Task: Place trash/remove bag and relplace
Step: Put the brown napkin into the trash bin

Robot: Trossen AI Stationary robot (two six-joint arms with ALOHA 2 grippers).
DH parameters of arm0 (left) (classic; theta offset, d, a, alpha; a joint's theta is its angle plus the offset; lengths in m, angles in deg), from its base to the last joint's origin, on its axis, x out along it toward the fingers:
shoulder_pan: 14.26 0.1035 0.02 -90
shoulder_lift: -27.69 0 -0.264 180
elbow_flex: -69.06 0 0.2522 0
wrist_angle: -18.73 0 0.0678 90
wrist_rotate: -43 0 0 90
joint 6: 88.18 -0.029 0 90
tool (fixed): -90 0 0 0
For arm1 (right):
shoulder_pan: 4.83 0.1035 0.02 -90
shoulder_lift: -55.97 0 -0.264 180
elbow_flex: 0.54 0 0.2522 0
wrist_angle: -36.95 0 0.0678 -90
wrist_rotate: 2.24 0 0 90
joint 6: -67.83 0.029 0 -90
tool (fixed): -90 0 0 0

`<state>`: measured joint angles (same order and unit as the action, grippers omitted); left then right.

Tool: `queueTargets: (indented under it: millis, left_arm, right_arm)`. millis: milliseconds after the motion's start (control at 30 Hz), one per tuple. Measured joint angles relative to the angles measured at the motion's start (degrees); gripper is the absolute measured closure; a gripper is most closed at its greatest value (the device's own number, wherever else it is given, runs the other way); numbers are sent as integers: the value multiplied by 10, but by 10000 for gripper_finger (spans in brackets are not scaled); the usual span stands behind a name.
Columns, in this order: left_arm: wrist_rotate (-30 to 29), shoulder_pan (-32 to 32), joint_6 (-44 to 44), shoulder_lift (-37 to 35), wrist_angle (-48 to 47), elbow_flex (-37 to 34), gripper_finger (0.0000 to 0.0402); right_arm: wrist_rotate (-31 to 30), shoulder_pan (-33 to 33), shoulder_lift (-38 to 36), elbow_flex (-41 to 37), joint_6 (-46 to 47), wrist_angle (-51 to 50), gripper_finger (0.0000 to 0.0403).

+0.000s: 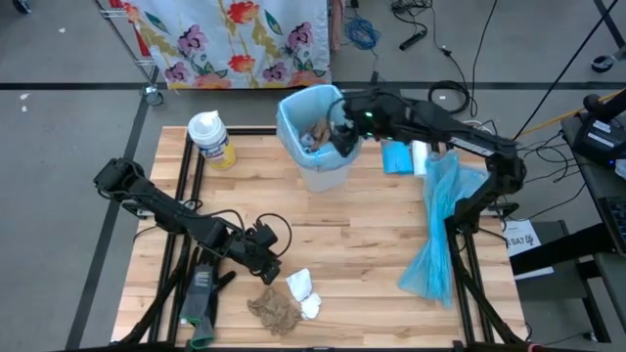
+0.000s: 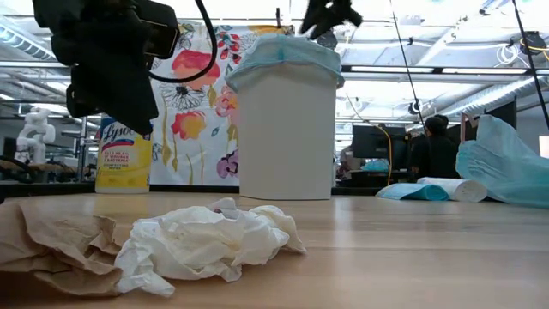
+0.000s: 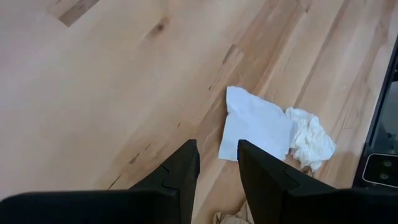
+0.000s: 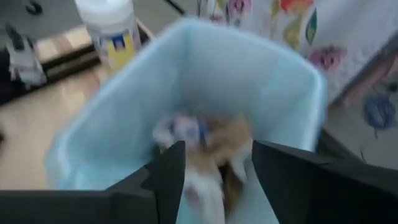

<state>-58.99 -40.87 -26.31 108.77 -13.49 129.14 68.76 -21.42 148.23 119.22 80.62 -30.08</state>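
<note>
A white bin lined with a light-blue bag stands at the table's far middle, with crumpled brown, white and bluish scraps inside it. My right gripper hovers open over the bin's mouth, fingers pointing down into it. A white tissue and a brown paper towel lie on the near middle of the table. My left gripper hangs open a hand's width above the wood, a little to the left of the tissue and touching nothing.
A yellow wipes canister stands left of the bin. A roll of blue bags lies right of it, and a loose blue bag drapes over the table's right edge. Black-and-grey gloves lie at the near left. A person is in the room behind.
</note>
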Motion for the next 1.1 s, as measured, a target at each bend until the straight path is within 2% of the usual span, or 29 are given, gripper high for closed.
queueTargets:
  millis: [133, 233, 433, 633, 800, 967, 1100]
  left_arm:
    - [17, -3, -15, 0, -1, 0, 286]
    - [37, -5, -28, 0, 0, 0, 286]
    - [66, -22, -95, 0, 3, 0, 286]
    - [88, -63, -149, 0, 3, 0, 286]
    - [79, -103, -205, 0, -2, 0, 288]
    - [68, -137, -273, 14, 0, 20, 311]
    - [78, -151, -354, 47, 2, 53, 328]
  right_arm:
    - [20, 23, -47, 0, 41, -113, 221]
    - [23, 69, -78, 0, 71, -169, 225]
    - [-59, 211, -121, -29, 148, -228, 241]
    - [-111, 353, -141, -153, 310, -225, 247]
    - [-112, 444, -136, -305, 454, -123, 248]
    - [-111, 511, -136, -455, 567, 83, 248]
    - [-112, 546, -136, -547, 642, 233, 248]
